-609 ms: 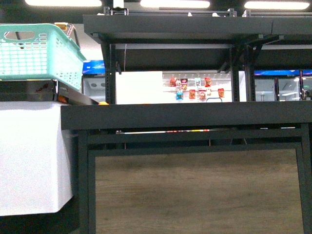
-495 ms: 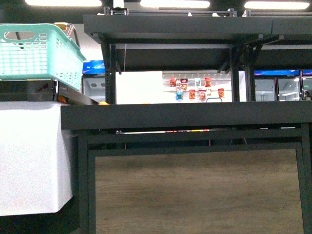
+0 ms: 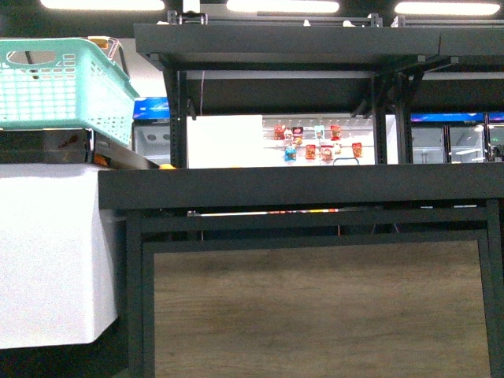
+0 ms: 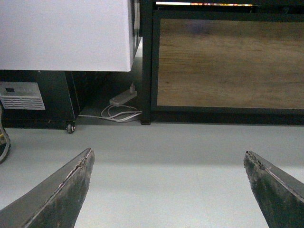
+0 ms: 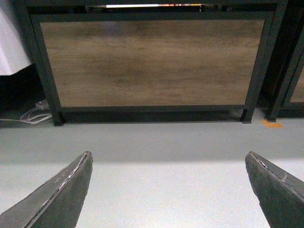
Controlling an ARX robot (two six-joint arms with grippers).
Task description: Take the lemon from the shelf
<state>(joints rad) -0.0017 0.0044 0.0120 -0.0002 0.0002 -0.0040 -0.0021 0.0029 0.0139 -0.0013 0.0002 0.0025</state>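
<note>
Lemon is nowhere in view: the shelf point(image 3: 299, 187) tray sits at camera height, so its raised rim likely hides anything on it. Left pincer point(image 4: 167, 153) and right pincer point(image 5: 168, 154) hang spread, empty, low over the floor. An orange-yellow sliver point(image 3: 167, 166) peeks at the tray's left end.

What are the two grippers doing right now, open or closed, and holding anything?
Left gripper: open, holding nothing.
Right gripper: open, holding nothing.
</note>
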